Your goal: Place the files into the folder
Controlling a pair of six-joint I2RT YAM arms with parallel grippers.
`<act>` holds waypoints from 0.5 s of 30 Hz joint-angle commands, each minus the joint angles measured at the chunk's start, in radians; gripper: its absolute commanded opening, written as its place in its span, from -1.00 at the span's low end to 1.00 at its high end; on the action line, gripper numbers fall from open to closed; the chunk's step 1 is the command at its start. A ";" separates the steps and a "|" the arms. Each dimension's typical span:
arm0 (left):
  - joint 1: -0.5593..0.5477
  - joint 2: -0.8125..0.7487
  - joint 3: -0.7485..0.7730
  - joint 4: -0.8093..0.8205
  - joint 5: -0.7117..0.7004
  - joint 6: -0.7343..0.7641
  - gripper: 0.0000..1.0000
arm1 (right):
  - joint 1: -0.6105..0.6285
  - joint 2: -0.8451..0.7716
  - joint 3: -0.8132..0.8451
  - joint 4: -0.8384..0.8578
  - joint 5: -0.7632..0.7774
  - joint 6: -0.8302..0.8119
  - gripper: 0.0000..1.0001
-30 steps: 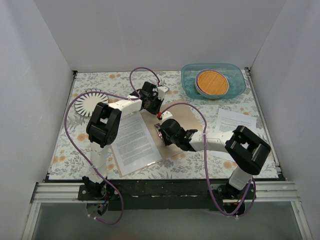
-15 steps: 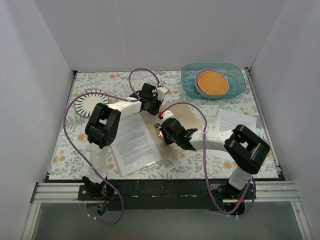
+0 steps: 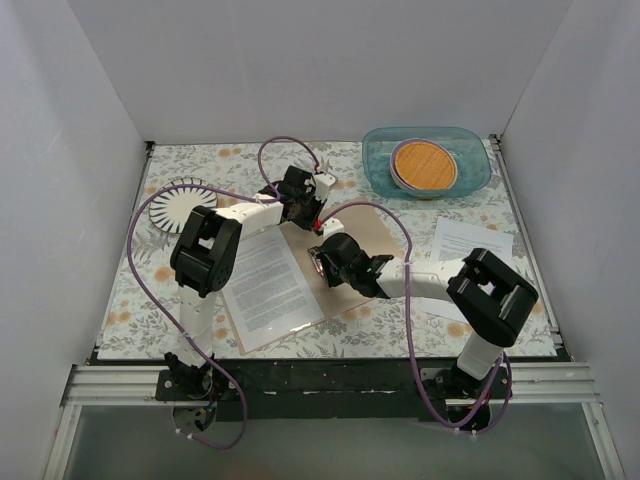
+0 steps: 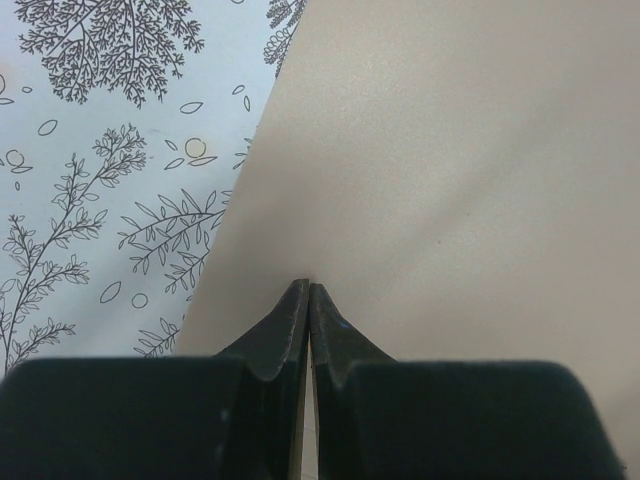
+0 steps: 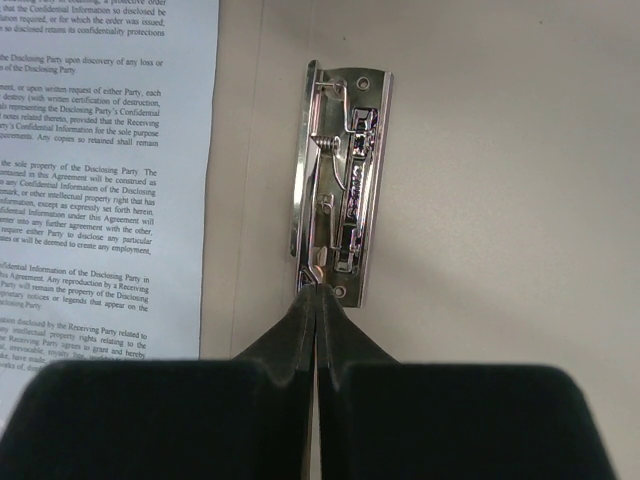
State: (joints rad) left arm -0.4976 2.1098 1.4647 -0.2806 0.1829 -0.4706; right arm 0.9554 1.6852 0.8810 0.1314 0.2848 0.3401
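The right arm has eased a little farther in and to the left, so the right claw [image 5: 317, 287] now sits at the near end of the metal clip [image 5: 340, 200]. The left arm has barely shifted.

Both claws are pressed together and pinch nothing. The right one's tips touch the clip's lower corner on the spine of the open folder [image 5: 480, 150]. The left claw [image 4: 308, 292] rests its closed tips on the bare tan cover near its far edge, seemingly pinning it.

One printed sheet [image 3: 265, 285] lies on the folder's left leaf, just beside the clip. A second sheet [image 3: 470, 242] lies well apart on the right, outside the folder.

The main risk, as I judge it, is the right tips skidding off the small sprung lever. The polished metal offers little purchase, and a slip could snap the clip shut or shove the whole folder sideways. If the left claw's hold is too light, the cover may slide on the cloth and drag the loose sheet askew, so its edge misses the clip. Pressing too hard could crease the cardboard.

The counter [image 3: 380, 337] wears a pale floral cloth that looks smooth, which is bad for friction. At the back right stands a blue tray [image 3: 378, 172] holding an orange disc [image 3: 424, 165]. A striped plate [image 3: 178, 208] sits at the back left. Plain white walls [image 3: 300, 60] close in three sides.
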 commanded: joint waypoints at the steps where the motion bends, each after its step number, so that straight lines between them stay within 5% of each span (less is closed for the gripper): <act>1: 0.010 0.059 -0.035 -0.157 -0.083 0.013 -1.00 | -0.003 0.021 0.026 0.027 -0.001 -0.003 -0.97; 15: 0.008 0.069 -0.038 -0.167 -0.076 0.016 -1.00 | -0.020 0.047 0.016 0.034 -0.029 0.011 -0.97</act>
State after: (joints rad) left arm -0.4976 2.1109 1.4681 -0.2882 0.1753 -0.4709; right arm 0.9424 1.7077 0.8810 0.1459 0.2638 0.3412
